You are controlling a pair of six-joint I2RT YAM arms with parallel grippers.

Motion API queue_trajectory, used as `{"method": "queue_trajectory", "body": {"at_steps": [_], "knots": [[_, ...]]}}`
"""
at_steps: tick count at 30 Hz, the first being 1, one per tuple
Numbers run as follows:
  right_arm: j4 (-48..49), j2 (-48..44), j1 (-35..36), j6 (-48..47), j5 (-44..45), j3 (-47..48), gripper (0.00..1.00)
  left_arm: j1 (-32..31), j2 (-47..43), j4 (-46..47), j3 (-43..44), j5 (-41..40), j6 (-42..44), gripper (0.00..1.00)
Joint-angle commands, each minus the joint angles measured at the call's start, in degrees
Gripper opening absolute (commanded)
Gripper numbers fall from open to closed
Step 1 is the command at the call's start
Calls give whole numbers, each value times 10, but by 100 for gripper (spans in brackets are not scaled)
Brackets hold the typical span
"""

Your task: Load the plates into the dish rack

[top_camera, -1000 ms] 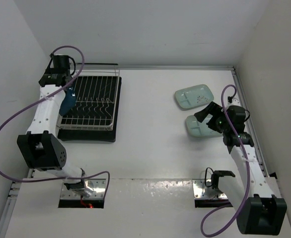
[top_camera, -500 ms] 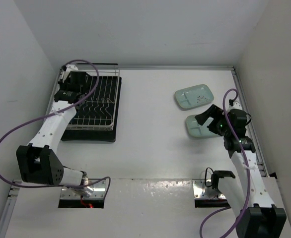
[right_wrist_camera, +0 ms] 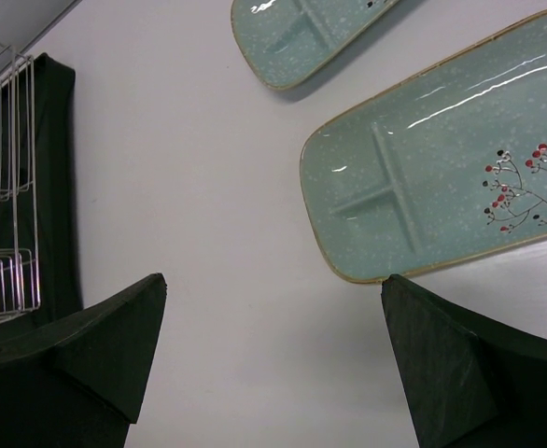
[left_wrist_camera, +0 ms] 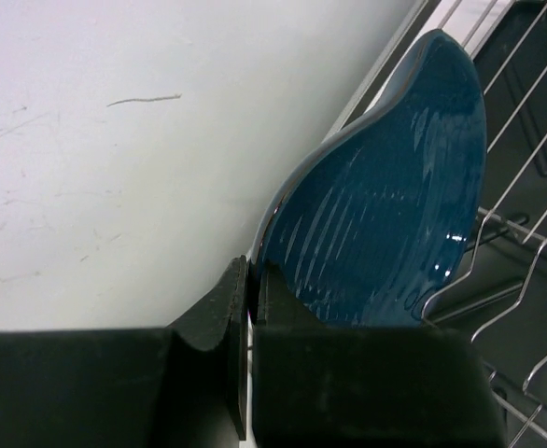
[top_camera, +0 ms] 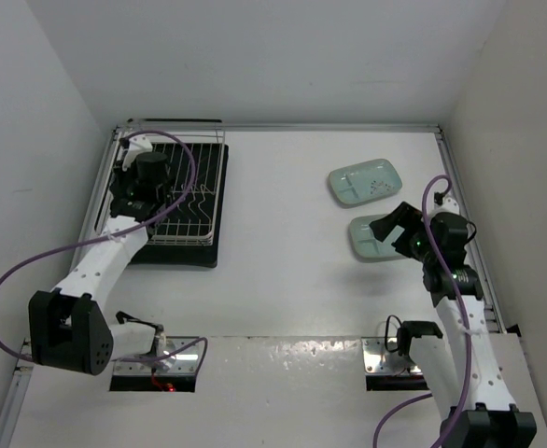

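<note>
Gripping blue plate (left_wrist_camera: 385, 215) @ dish rack (top_camera: 199, 173)

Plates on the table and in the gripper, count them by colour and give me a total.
Dark blue plate: 1
Pale green plates, the far plate and the near plate: 2
Total: 3

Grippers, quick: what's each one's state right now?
Left gripper: shut on the dark blue plate at the dish rack.
Right gripper: open, empty, over the nearer mint-green plate.
</note>
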Motion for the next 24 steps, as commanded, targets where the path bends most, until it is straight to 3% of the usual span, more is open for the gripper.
{"method": "queue_trajectory", "body": {"at_steps": [1, 11, 24], "knots": [[3, -7, 3, -8, 4, -8, 96, 15, 1, 18, -31, 66, -26, 0], [-8, -8, 4, -18, 14, 0, 97, 15, 54, 126, -19, 50, 29, 0], [-6, 2, 3, -15, 15, 11, 97, 41, 87, 139, -33, 70, 4, 0]]}}
